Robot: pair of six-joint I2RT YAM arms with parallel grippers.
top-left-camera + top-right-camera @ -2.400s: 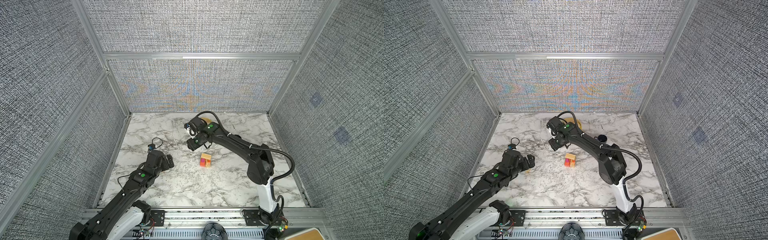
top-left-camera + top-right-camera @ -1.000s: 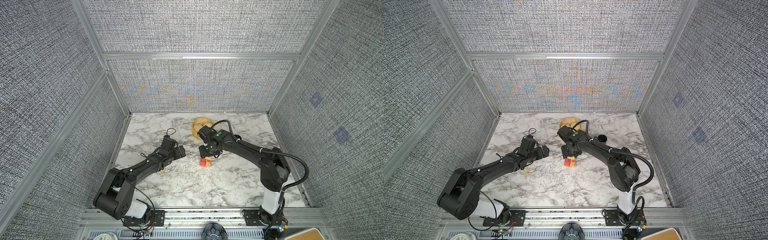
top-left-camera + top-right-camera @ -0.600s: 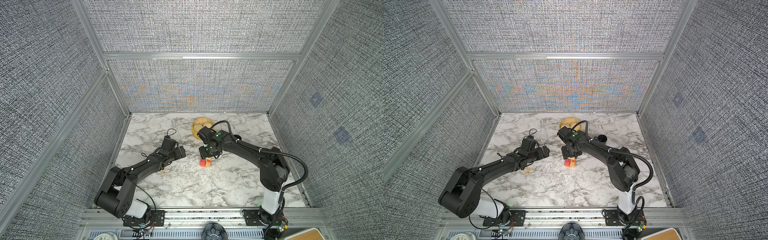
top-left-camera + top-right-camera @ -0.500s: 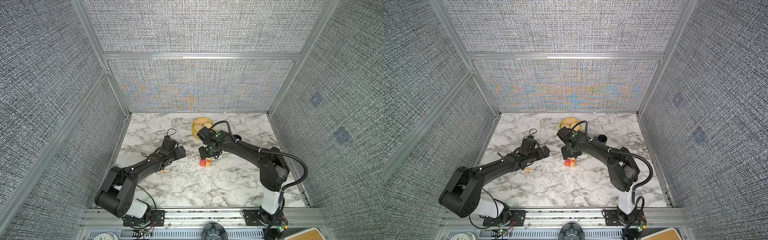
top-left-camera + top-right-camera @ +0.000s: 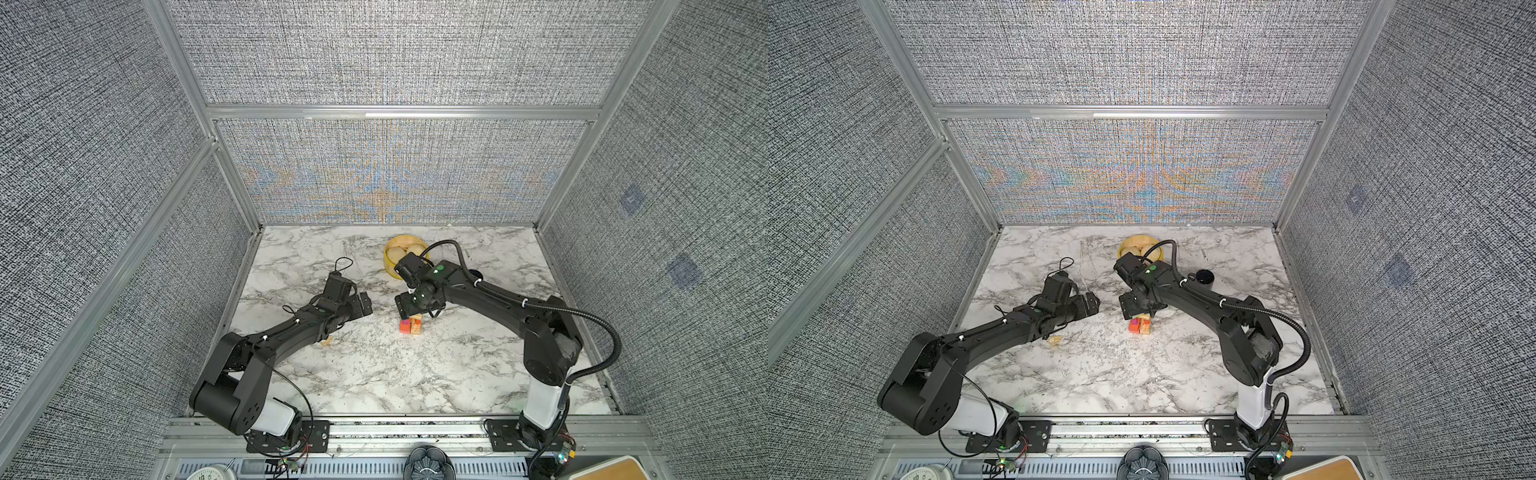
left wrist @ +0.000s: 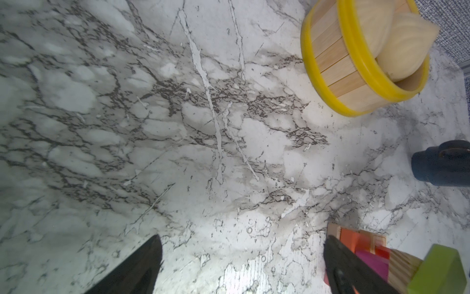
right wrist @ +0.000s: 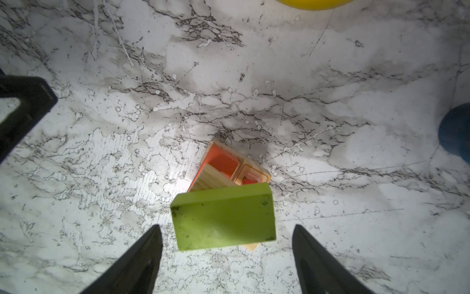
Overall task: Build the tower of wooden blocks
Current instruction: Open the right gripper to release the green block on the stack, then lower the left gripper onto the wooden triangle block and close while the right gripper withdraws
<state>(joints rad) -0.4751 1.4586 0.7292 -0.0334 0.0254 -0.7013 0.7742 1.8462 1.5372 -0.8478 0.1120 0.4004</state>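
**Lime slab sits atop the small block tower**

The left gripper (image 5: pixel 363 302) gapes empty, a loose tan block (image 5: pixel 326 341) beside its arm. At centre, the tower (image 5: pixel 411 325) carries a lime-green slab (image 7: pixel 223 216). The right gripper (image 7: pixel 229 254) is spread, fingers clear of the slab. These blocks look light, rigid and easily toppled, so pinch the flat opposite sides

We have two matt black arms, the left arm (image 5: pixel 291 330) and the right arm (image 5: pixel 498 305), built of boxy links and round joints, each with a white base segment (image 5: pixel 544 399) bolted to a black plate (image 5: pixel 505 430). A small green dot shows near each wrist. A ribbed black hose (image 5: pixel 616 345) follows the right arm, held by white ties (image 5: pixel 478 283); a thin black cable (image 5: pixel 344 258) loops over the left. The left hand (image 6: pixel 241 241) and right hand (image 7: pixel 226 229) have black tapered fingers (image 7: pixel 137 262)
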